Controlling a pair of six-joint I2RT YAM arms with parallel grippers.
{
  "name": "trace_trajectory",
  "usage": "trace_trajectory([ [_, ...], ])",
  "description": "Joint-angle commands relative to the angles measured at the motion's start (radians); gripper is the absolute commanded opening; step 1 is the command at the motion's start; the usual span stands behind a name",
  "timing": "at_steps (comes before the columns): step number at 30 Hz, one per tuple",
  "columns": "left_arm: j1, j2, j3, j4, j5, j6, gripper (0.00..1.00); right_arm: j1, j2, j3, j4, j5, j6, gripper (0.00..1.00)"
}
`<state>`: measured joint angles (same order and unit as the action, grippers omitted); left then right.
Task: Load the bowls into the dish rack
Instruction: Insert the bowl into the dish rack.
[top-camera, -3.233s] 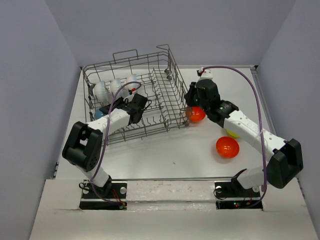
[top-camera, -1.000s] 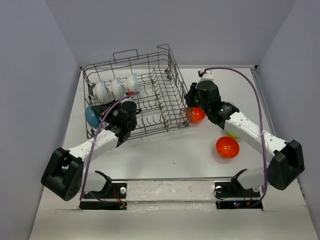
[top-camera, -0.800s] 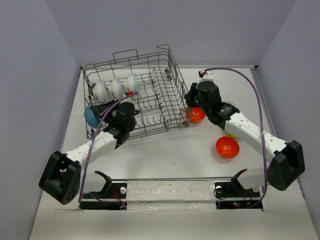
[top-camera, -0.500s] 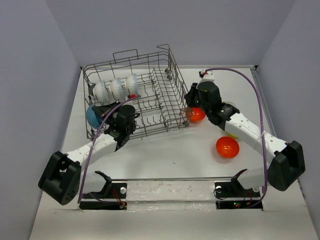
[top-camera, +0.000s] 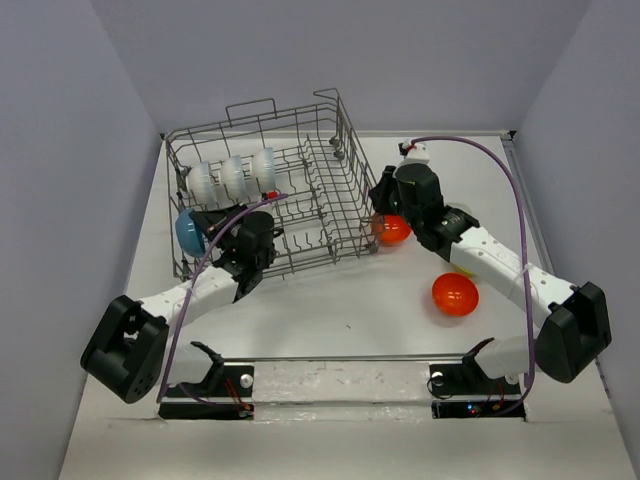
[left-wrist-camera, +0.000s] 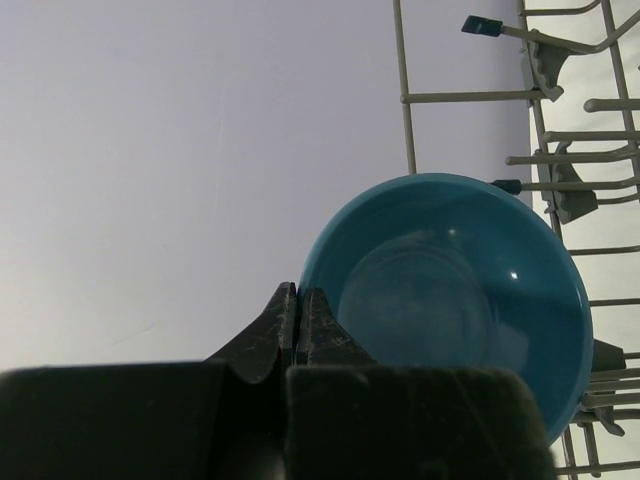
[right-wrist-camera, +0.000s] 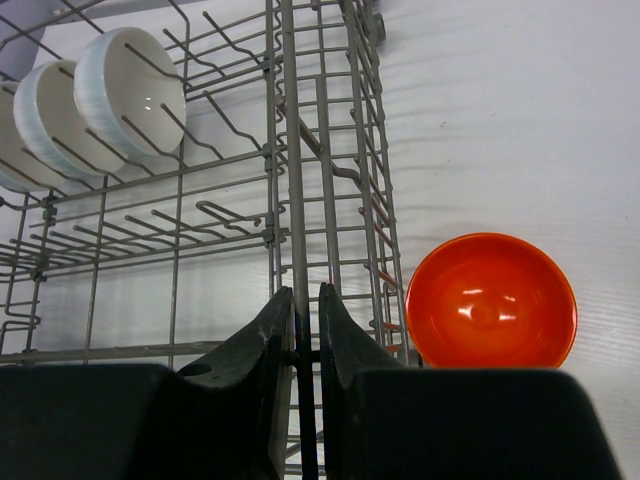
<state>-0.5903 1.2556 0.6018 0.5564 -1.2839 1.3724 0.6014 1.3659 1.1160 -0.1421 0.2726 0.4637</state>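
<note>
Three white bowls (top-camera: 233, 176) stand on edge in the grey wire dish rack (top-camera: 345, 190).

Left gripper (left-wrist-camera: 297, 296) pressed closed (jaws flush together), arm stretched forward; right gripper (right-wrist-camera: 305, 296) pinches a dish rack (right-wrist-camera: 290, 150) wire.

Glossy bowl (left-wrist-camera: 450, 300), metal wire dish rack (right-wrist-camera: 288, 150)

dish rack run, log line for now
left gripper: shut, tips by blue bowl | right gripper: shut on dish rack wire | racked: three white bowls | loose: two orange bowls
</note>
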Motion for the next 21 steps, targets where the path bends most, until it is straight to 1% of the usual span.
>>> trace_trajectory([
  [1, -0.009, 0.022, -0.007, 0.017, -0.012, 0.017, 0.0, -0.012, 0.027, -0.068, -0.102, 0.011, 0.081, 0.01],
  [21, -0.013, 0.099, 0.004, 0.017, -0.019, 0.005, 0.0, -0.012, 0.03, -0.079, -0.093, 0.01, 0.078, 0.01],
])
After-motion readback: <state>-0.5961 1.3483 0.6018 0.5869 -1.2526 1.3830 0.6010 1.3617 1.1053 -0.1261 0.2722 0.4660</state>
